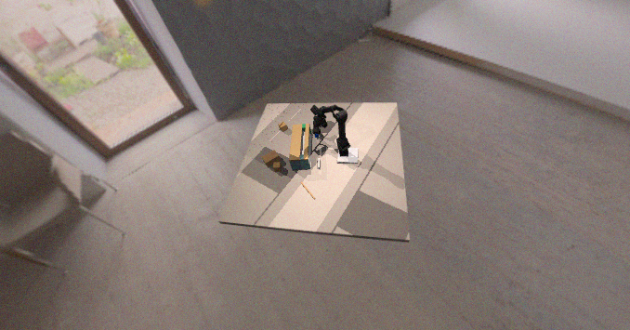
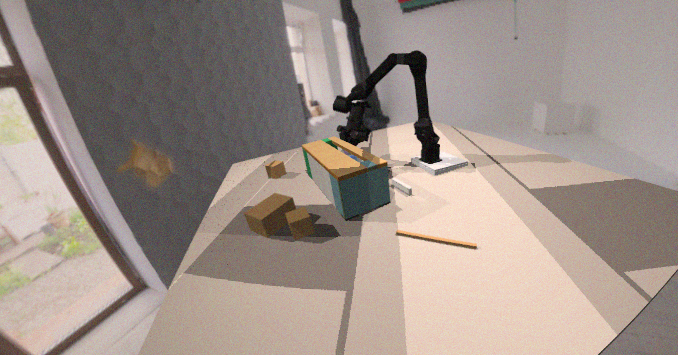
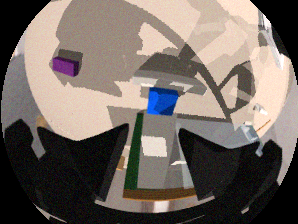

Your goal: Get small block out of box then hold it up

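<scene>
The blue block [image 1: 317, 136] [image 3: 162, 101] lies on the table outside the box, in front of its green end. A bit of blue also shows past the box top in the exterior view. The box [image 1: 295, 144] [image 2: 325, 159] [image 3: 132, 160] stands upright, with wooden top strips, teal at the near end and green at the far end. My gripper [image 1: 317, 132] [image 3: 154, 129] is open and points down, low beside the box's far end. Nothing is between its fingers, and the blue block shows just beyond the fingertips in the wrist view. The exterior view hides the fingertips behind the box.
A pale grey bar [image 3: 170, 82] lies just past the block. A purple block [image 3: 65, 67] is farther off. Brown blocks [image 2: 270, 215] [image 2: 300, 222] [image 2: 275, 169] stand to the left of the box. A white bar [image 1: 319, 164] [image 2: 401, 186] and a wooden stick [image 1: 308, 191] [image 2: 436, 239] lie on the table.
</scene>
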Tool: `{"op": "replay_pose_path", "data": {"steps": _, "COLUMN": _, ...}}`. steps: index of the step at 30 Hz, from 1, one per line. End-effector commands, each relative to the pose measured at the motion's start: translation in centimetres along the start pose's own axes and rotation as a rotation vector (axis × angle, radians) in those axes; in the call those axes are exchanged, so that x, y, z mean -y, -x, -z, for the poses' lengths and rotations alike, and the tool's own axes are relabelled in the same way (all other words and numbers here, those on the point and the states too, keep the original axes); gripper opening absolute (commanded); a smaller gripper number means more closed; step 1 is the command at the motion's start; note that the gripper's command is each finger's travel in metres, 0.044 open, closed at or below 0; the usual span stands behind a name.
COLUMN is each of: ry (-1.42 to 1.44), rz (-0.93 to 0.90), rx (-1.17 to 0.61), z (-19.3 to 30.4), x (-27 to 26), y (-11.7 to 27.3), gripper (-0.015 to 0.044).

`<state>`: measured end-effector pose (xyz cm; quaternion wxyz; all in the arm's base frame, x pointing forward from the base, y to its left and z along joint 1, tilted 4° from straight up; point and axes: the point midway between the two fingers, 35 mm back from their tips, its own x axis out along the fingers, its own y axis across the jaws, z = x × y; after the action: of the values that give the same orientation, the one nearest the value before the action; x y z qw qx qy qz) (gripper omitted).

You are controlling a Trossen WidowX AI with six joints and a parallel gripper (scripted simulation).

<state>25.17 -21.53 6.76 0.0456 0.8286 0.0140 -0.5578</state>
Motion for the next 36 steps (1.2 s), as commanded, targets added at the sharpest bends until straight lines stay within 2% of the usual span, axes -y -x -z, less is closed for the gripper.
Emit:
{"op": "replay_pose_path", "data": {"steps": 1, "ry": 0.001, "rz": 0.016, "rx": 0.009, "z": -0.7, "x": 0.3, "y": -1.1, "gripper": 0.0285}}
{"op": "replay_pose_path", "data": {"steps": 26, "ry": 0.001, "rz": 0.017, "rx": 0.009, "z": -2.4, "x": 0.6, "y": -4.0, "gripper": 0.0285}}
{"op": "replay_pose_path", "data": {"steps": 33, "ry": 0.001, "rz": 0.017, "rx": 0.009, "z": -2.4, "x": 0.6, "y": -4.0, "gripper": 0.0101}}
{"op": "replay_pose_path", "data": {"steps": 36, "ry": 0.001, "rz": 0.017, "rx": 0.009, "z": -2.4, "x": 0.6, "y": -4.0, "gripper": 0.0081}}
